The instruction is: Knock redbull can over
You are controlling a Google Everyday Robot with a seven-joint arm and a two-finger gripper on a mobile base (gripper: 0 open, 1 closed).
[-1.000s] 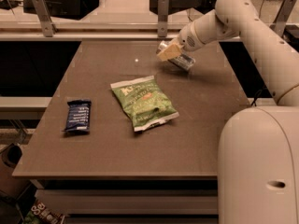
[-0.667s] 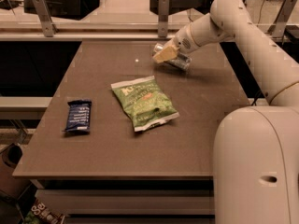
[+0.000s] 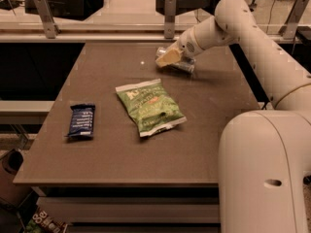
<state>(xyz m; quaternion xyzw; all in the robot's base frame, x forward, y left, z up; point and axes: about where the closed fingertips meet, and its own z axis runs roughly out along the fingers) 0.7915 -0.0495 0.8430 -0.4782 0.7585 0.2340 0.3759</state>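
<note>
The redbull can (image 3: 183, 67) is a silvery shape at the far middle of the brown table (image 3: 218, 110), lying low on its side or steeply tilted, partly hidden under the arm's end. My gripper (image 3: 167, 58) is right over the can's left end, touching or almost touching it. The white arm reaches in from the right.
A green crinkly snack bag (image 3: 151, 107) lies flat in the middle of the table. A dark blue wrapped bar (image 3: 81, 121) lies at the left. A rail with metal posts (image 3: 169, 14) runs behind the table's far edge. The robot's white body (image 3: 265, 174) fills the lower right.
The gripper has shifted a little to the left along the far part of the table, with the can staying under it. The bag and the bar have not moved.
</note>
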